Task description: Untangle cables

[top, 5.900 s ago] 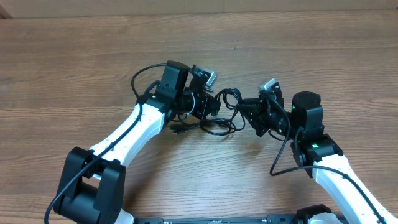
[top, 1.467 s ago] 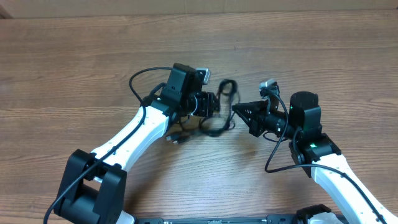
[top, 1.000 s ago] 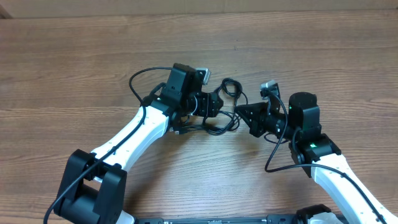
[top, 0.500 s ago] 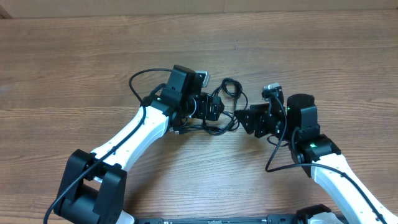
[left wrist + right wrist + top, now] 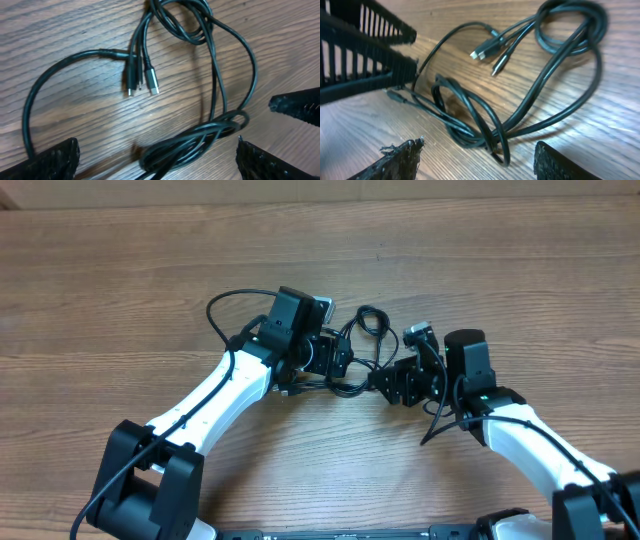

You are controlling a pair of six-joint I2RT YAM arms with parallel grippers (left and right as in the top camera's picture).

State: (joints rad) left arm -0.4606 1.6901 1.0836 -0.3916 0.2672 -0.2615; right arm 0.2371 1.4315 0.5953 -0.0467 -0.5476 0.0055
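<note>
Left end effector (image 5: 337, 360): fingers spread wide, gripping nothing, set low at 9 o'clock of the cables (image 5: 368, 322) in the overhead view. Right end effector (image 5: 392, 383): fingers likewise spread and empty, at 4 o'clock of the same bunch. Cables: thin black cords in overlapping loops, lying on the wooden table (image 5: 500, 260) between both arms, with three plugs (image 5: 153, 86) side by side and one loop reaching toward 12 o'clock.

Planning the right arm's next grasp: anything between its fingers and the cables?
Nothing visible. The cables lie on the table just ahead of the open right gripper. The left gripper is at the tangle's far edge, beside that path, not across it.
</note>
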